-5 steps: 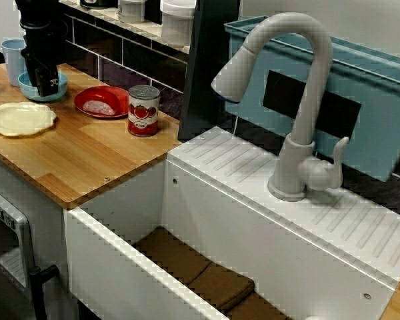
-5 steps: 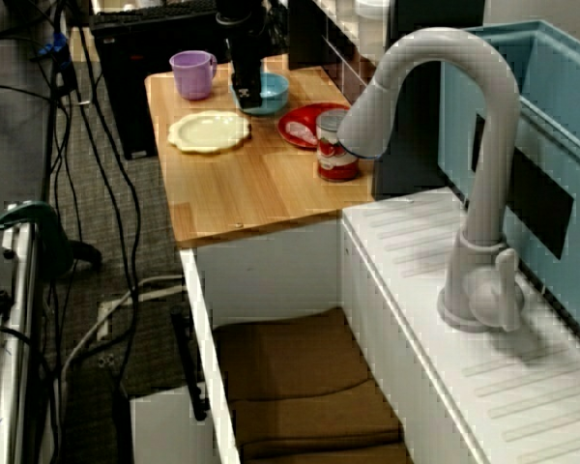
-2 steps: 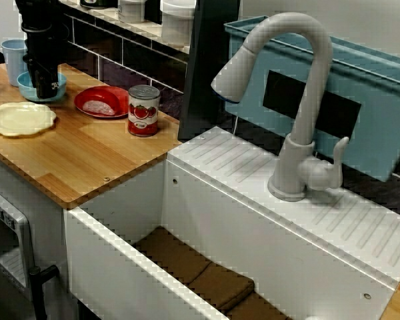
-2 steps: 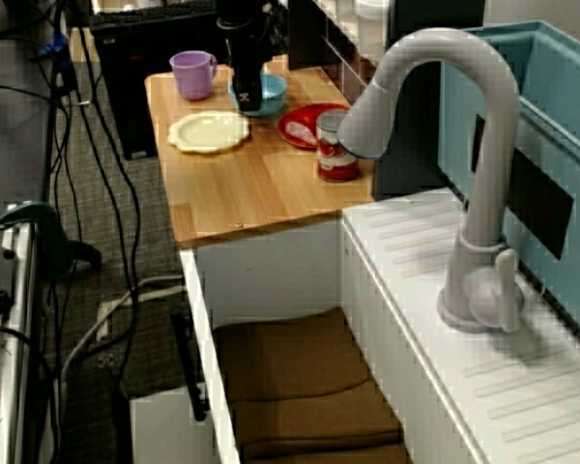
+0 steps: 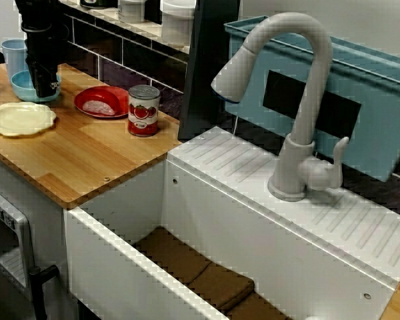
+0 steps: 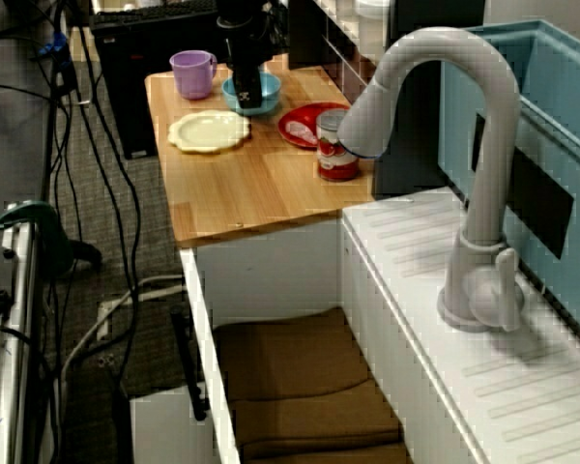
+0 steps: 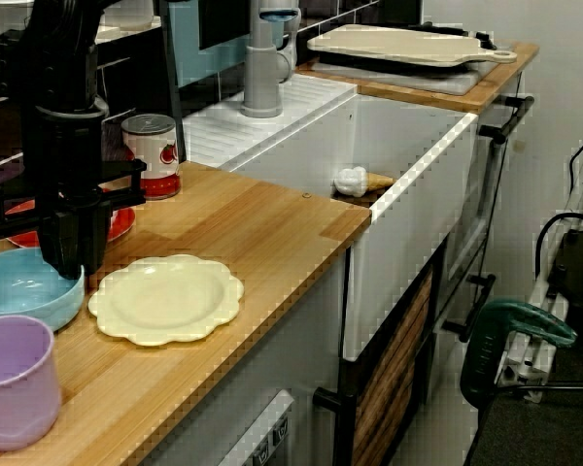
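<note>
Wooden counter point(image 7: 272, 223), near to far: purple cup point(image 7: 15, 388); blue bowl point(image 7: 19, 291), low at the counter beside the cup, not raised clear. Black gripper point(image 7: 66, 264) stands on its right rim, fingers apparently pinched shut on that rim. Beyond: cream scalloped plate point(image 7: 165, 299), red plate point(image 7: 121, 223), tomato can point(image 7: 153, 153), white sink point(image 7: 418, 184), faucet point(image 7: 262, 68).

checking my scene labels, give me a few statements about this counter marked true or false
1. The fingers are down at the rim of the blue bowl. True.
2. The tomato can lies on its side. False: it stands upright.
3. The yellow plate is stacked inside the bowl. False: it lies beside the bowl.
4. A purple cup stands on the wooden counter. True.
</note>
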Available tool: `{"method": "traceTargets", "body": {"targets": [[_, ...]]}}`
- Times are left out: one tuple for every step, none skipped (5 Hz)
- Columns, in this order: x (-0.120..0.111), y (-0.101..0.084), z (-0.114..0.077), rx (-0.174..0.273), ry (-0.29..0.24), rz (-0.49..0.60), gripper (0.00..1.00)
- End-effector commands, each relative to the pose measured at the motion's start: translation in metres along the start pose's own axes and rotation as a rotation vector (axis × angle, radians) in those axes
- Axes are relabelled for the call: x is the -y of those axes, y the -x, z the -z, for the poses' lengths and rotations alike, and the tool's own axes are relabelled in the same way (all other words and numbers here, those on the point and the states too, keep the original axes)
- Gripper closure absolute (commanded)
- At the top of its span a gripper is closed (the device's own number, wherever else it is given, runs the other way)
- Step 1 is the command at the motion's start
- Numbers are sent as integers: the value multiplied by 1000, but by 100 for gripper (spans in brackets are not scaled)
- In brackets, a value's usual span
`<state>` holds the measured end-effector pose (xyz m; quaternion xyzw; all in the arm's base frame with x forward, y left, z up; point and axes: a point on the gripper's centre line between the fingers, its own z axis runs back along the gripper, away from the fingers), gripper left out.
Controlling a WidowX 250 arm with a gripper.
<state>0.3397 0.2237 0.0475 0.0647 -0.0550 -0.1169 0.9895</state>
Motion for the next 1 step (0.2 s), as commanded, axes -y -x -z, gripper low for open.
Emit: {"method": "traceTargets", "body": {"targets": [[-2,-15,-42,35,-2,4,100]]}}
